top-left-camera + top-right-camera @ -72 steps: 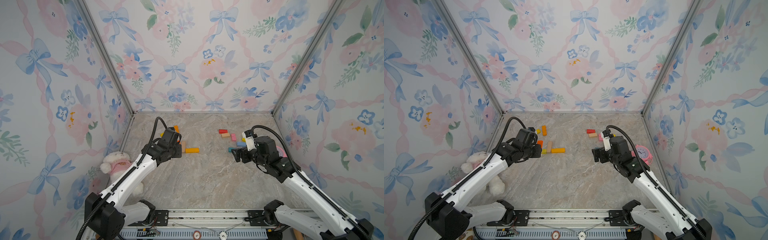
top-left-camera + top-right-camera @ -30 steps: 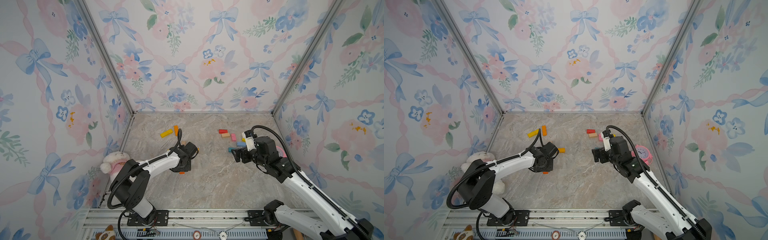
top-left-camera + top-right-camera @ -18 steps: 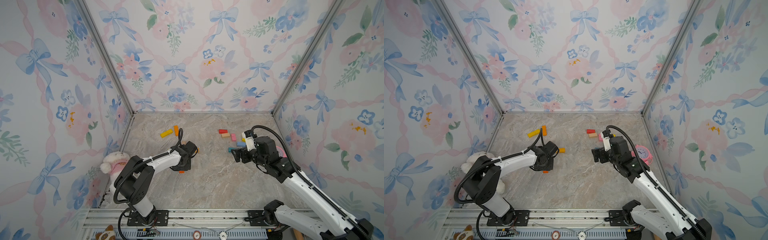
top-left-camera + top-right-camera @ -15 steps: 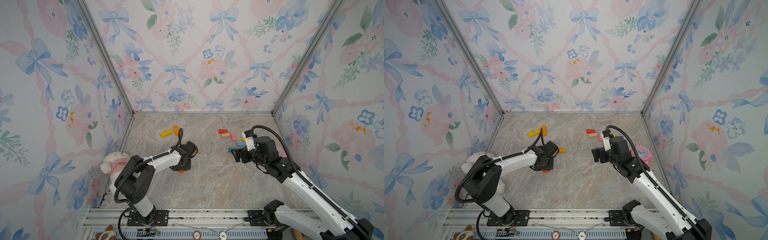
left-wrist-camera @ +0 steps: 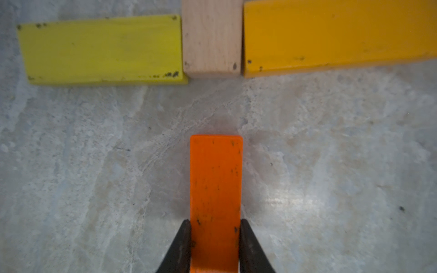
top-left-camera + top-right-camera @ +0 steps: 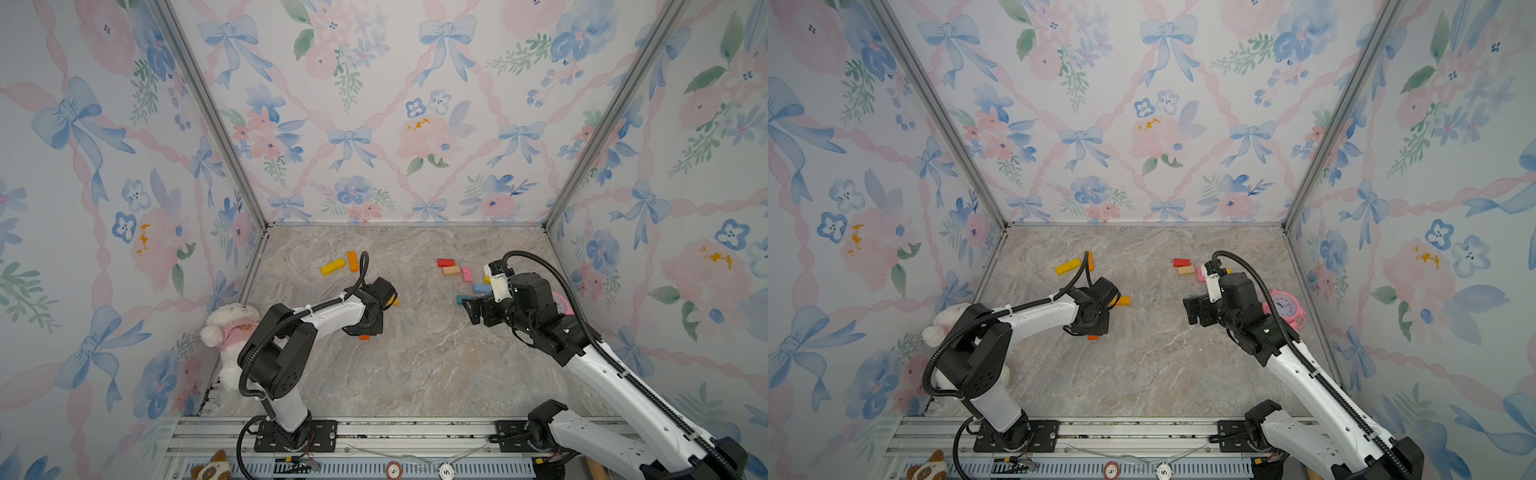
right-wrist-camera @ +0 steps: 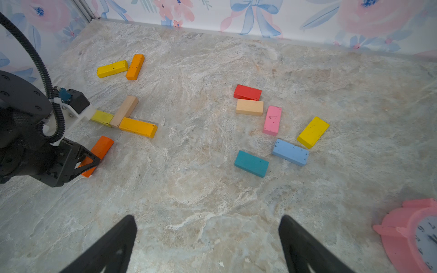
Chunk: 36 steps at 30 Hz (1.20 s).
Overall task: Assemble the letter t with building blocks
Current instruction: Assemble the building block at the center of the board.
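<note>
My left gripper [image 5: 215, 227] is shut on one end of an orange block [image 5: 215, 189], held low over the marble floor. The block's free end points at the end of a tan block [image 5: 211, 37], with a gap of bare floor between them. The tan block has a yellow block [image 5: 101, 49] on one side and an amber block [image 5: 331, 37] on the other, both touching it. The right wrist view shows the same group: orange block [image 7: 101, 147], tan block [image 7: 125, 110], amber block [image 7: 138, 127]. My right gripper [image 7: 208, 236] hangs open and empty, apart from them.
Loose blocks lie at the back right: red [image 7: 247, 92], peach [image 7: 249, 107], pink [image 7: 272, 120], yellow [image 7: 312, 132], blue [image 7: 290, 152], teal [image 7: 251, 163]. A yellow [image 7: 112, 68] and an orange block [image 7: 135, 67] lie back left. Pink clock [image 6: 1285, 307] by the right wall, plush toy [image 6: 232, 324] by the left.
Since the earliest frames my left gripper has come down with the orange block. Over the last second it has edged toward the tan block. The right arm has stayed still.
</note>
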Each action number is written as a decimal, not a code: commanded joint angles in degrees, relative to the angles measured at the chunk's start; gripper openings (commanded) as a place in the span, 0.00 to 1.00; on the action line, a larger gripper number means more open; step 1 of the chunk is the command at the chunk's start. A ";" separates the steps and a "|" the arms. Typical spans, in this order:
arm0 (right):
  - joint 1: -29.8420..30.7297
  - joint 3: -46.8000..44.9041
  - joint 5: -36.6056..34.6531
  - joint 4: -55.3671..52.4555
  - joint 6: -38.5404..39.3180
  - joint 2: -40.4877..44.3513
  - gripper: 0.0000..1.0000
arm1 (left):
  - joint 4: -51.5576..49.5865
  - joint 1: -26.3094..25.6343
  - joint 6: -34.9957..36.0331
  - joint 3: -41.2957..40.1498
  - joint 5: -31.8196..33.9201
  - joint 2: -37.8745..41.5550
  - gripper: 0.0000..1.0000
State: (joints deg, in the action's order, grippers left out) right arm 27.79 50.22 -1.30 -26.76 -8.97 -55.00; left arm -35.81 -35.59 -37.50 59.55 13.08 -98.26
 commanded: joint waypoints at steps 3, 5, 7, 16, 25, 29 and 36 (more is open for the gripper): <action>-0.63 -0.84 0.39 0.42 -0.76 0.25 0.96 | 0.20 1.03 1.11 1.51 0.64 -2.15 0.00; -0.63 -0.82 0.37 0.41 -0.78 0.25 0.96 | 0.27 1.02 1.19 1.84 0.56 -2.54 0.01; -0.63 -0.89 0.42 0.56 -0.74 0.31 0.96 | 0.28 1.20 1.28 2.08 0.72 -2.93 0.01; -0.62 -0.83 0.32 0.52 -0.74 0.17 0.96 | 0.39 1.84 1.78 2.15 1.24 -3.69 0.04; -0.62 -1.01 0.33 0.57 -0.87 0.17 0.96 | 1.18 2.17 2.82 1.97 1.91 -4.92 0.06; -0.59 -0.99 0.25 0.45 -0.86 0.17 0.96 | 1.60 2.37 3.21 2.09 1.94 -5.57 0.06; -0.59 -1.08 0.34 0.53 -0.84 0.19 0.96 | 1.84 2.46 3.37 2.15 2.38 -6.33 0.07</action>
State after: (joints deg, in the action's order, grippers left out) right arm 27.79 49.74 -1.32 -26.74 -8.97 -55.02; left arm -33.95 -33.71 -35.27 61.82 14.90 -101.82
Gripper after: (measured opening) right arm 0.963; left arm 0.305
